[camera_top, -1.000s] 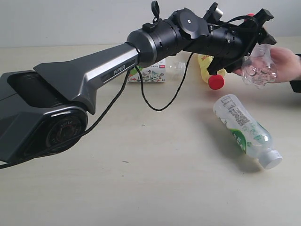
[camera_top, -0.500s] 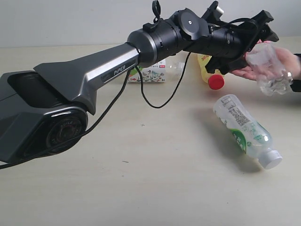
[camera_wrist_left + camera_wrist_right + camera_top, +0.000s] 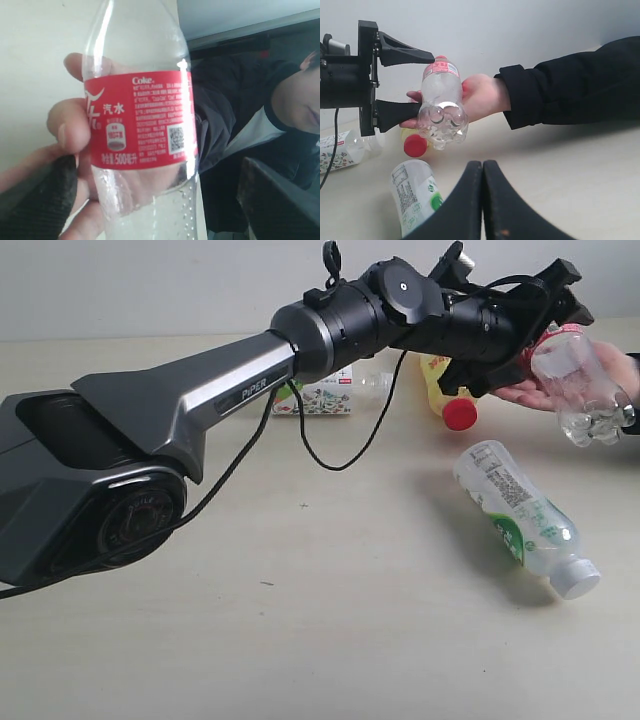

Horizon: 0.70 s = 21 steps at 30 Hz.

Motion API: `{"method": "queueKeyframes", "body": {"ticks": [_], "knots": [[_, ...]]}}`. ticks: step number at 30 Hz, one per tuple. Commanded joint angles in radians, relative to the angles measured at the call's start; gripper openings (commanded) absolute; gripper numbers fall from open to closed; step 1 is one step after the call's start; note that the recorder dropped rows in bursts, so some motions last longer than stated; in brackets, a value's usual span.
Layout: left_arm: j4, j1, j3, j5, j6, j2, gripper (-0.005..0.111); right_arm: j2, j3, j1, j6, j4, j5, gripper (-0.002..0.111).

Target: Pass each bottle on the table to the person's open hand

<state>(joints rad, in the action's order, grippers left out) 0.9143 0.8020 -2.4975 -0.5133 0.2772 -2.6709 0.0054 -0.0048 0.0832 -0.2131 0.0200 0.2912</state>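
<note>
The clear bottle with the red label (image 3: 578,380) lies in the person's open hand (image 3: 525,393), whose fingers (image 3: 70,131) curl round it (image 3: 140,120). My left gripper (image 3: 556,308) is open, one jaw on each side of this bottle (image 3: 442,100) and apart from it. Three more bottles lie on the table (image 3: 300,620). The yellow one with a red cap (image 3: 452,405) is just below the left arm. The green-white one (image 3: 520,515) lies nearer the front. The fruit-print one (image 3: 325,395) is behind the arm. My right gripper (image 3: 482,167) is shut and empty, well above the table.
The left arm (image 3: 240,380) stretches across the table from its base (image 3: 70,490) at the left. The person's dark sleeve (image 3: 570,85) comes in from the right. A black cable (image 3: 330,455) hangs under the arm.
The left gripper's jaws have opened and let go of the red-label bottle. The bottle has shifted right and settled in the person's hand.
</note>
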Motion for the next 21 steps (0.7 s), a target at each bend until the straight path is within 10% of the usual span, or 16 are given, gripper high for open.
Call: {"method": "queueKeyframes", "body": {"ticks": [1, 10, 21], "knots": [[0.006, -0.014, -0.006, -0.046, -0.027, 0.044, 0.084, -0.005, 0.005, -0.002, 0.003, -0.001, -0.010, 0.000], [-0.006, -0.069, -0.006, -0.268, -0.120, 0.126, 0.076, -0.005, 0.005, -0.002, 0.003, -0.001, -0.010, 0.000], [-0.008, -0.130, -0.006, -0.561, -0.338, 0.208, 0.001, -0.005, 0.005, -0.002, 0.003, -0.001, -0.010, 0.000]]}}
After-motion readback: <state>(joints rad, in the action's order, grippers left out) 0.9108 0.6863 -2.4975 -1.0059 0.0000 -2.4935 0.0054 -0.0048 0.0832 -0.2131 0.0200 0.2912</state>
